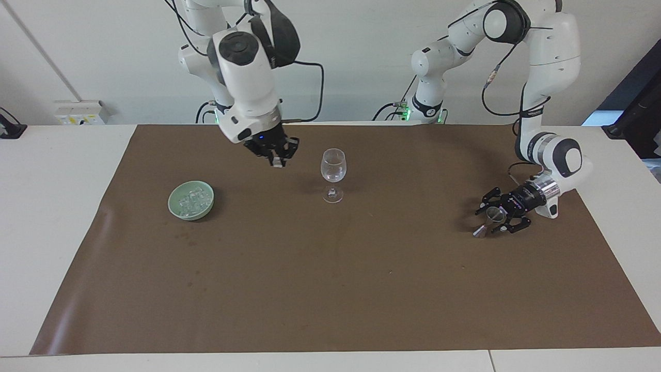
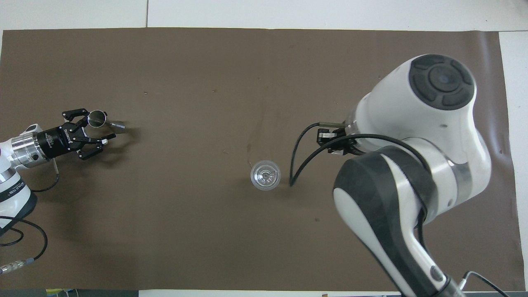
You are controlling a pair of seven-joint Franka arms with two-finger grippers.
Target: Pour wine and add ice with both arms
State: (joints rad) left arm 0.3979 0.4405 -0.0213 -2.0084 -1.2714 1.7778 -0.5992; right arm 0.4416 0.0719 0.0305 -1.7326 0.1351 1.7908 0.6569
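Hanging right pincer [image 1: 277,161], beside glass [image 1: 333,168]

No text, label, brand, number or sign could be read, except the brand name ROBOTIQ. A band of pale lettering ran along the black body of the left gripper [image 2: 95,136] in the overhead view, and it read ROBOTIQ. A dark band on the left arm [image 2: 10,194] also bore pale letters in that view, too small to tell.
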